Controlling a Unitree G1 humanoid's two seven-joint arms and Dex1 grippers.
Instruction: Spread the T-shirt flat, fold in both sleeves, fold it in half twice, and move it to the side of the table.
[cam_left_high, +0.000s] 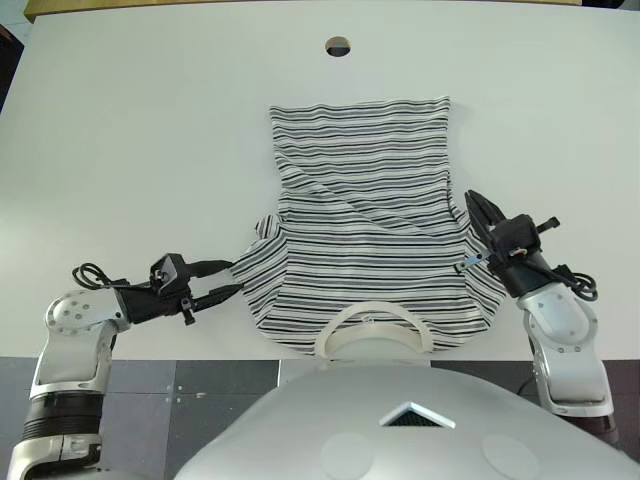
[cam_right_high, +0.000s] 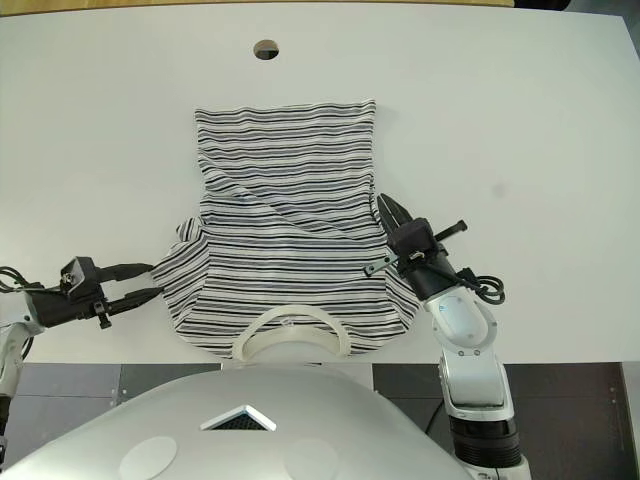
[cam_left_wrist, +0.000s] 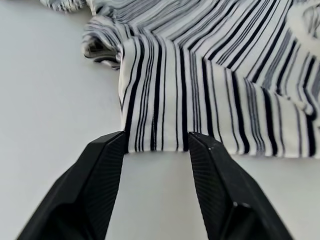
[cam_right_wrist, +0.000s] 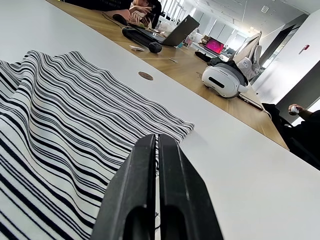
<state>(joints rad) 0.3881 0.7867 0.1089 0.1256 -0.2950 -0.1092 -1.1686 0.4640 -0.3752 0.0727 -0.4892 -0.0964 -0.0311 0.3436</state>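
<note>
Across the centre of the head-camera frame, the striped T-shirt (cam_left_high: 365, 220) lay on the white table (cam_left_high: 150, 130). Its body was roughly spread, but the lower-left part was bunched and creased, so the flattening step looked unfinished. At lower left, the left gripper (cam_left_high: 236, 276) sat low at the cloth's edge with its fingers (cam_left_wrist: 105, 165) apart, one on each side of a strip of hem. It seemed placed to close on that edge and draw it outward. At centre right, the right gripper (cam_left_high: 473, 200) pointed up along the shirt's right border, fingers pressed together. Whether cloth was pinched between them could not be told; it hovered above the table.
</note>
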